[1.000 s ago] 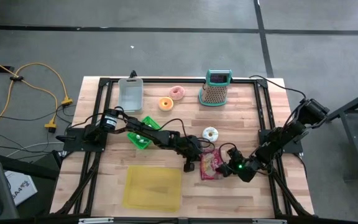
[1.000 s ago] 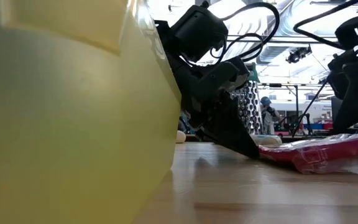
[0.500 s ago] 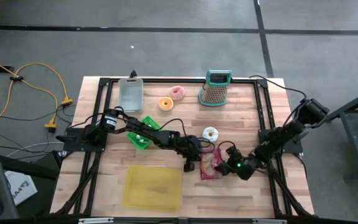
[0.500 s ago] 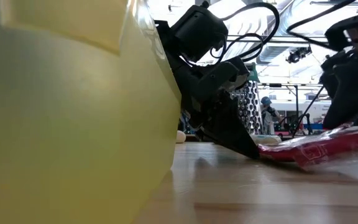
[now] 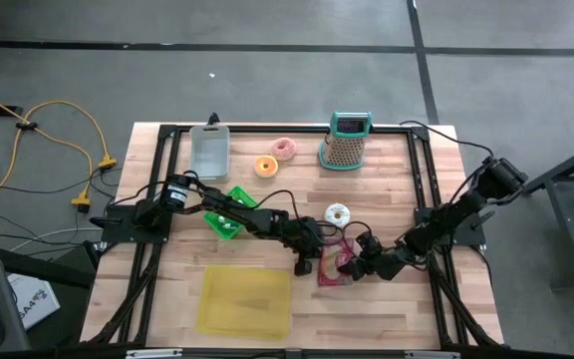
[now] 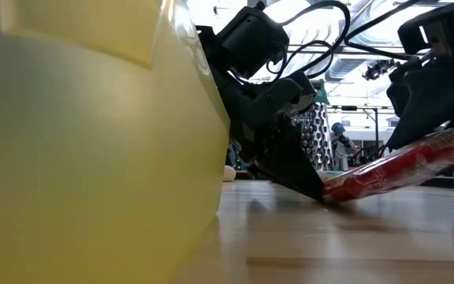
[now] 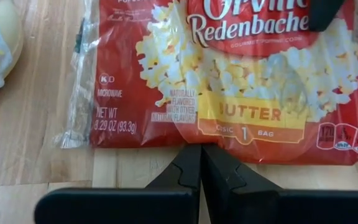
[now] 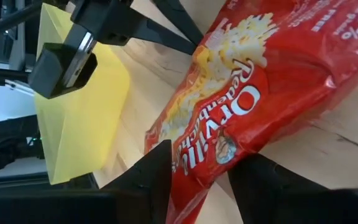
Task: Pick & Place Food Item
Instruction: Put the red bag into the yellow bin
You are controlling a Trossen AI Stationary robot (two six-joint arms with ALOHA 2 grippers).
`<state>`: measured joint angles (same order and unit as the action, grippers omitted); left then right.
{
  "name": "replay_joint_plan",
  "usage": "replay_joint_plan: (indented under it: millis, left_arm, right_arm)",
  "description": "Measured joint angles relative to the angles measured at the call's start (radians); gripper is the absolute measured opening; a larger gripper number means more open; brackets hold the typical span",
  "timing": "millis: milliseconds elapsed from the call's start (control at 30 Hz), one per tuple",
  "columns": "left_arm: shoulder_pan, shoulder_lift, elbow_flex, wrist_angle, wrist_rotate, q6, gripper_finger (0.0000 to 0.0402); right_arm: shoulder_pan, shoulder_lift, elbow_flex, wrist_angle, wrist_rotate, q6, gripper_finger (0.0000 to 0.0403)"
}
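A red butter-popcorn bag lies at the table's middle, between my two grippers. In the left wrist view my left gripper is shut, its tips at the bag edge that faces the table's left. From the table's right side my right gripper closes on the bag's other end. The low view shows the bag tilted, with its right end raised. My left gripper's shut fingertips meet the bag's left-facing edge at table height, slanting down from the table's left. My right gripper pinches the bag's right end between its two fingers, slanting down from the table's right. The held end is lifted. The opposite end rests on the table by my left gripper.
A yellow tray lies near the front edge and fills the low view's left. A green item sits under the left arm. A white donut, an orange donut, a pink donut, a grater and a grey bin stand farther back.
My right gripper has gone toward the table's left, nearer my left gripper, and risen a little with the bag. The bag's right end has lifted off the table and the bag now tilts. Its left end has stayed at my left gripper's tips.
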<state>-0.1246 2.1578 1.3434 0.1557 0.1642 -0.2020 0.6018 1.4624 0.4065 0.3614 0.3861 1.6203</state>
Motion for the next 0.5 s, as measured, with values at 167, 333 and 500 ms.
replay_joint_plan:
  millis: [167,333,500]
  left_arm:
    - [0.0,0.0,0.0,0.001,0.0,0.0,0.0]
    - [0.0,0.0,0.0,0.001,0.0,0.0,0.0001]
    - [0.0,0.0,0.0,0.002,0.0,0.0,0.0001]
  right_arm:
    - [0.0,0.0,0.0,-0.006,-0.008,0.003,0.0137]
    - [0.0,0.0,0.0,-0.007,-0.023,0.005,0.0116]
    - [0.0,0.0,0.0,-0.01,-0.041,0.006,0.0074]
